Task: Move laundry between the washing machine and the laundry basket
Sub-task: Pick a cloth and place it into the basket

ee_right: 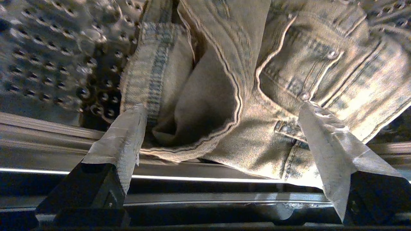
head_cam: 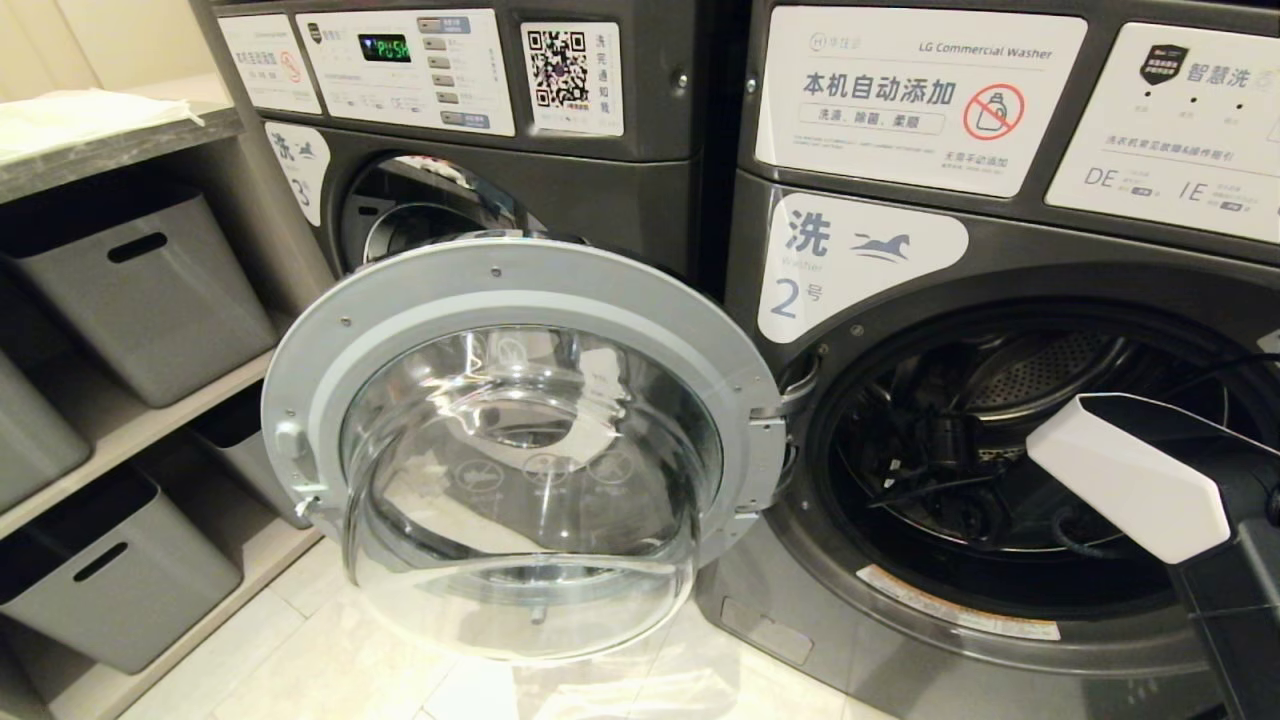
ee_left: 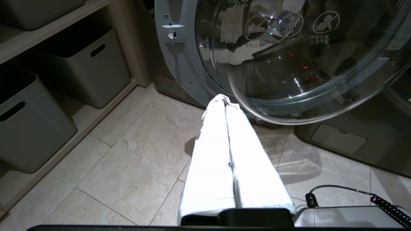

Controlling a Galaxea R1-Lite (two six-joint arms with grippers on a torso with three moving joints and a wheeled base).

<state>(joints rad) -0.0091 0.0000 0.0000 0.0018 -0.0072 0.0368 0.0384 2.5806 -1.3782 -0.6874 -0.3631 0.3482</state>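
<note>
From the head view your right arm [head_cam: 1130,480] reaches into the washing machine [head_cam: 1000,300]; the left gripper [ee_left: 221,99] hangs pressed together over the floor [ee_left: 128,160]; the right gripper [ee_right: 221,112], jaws apart, straddles the laundry [ee_right: 257,80], and closing shallow risks pinching only a fold that slips.

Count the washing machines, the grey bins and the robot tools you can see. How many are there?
Washing machines: 2 (number 2, door open; number 3)
Grey bins: 4
Robot tools: 2 (left tool; right tool)
Total: 8
</note>
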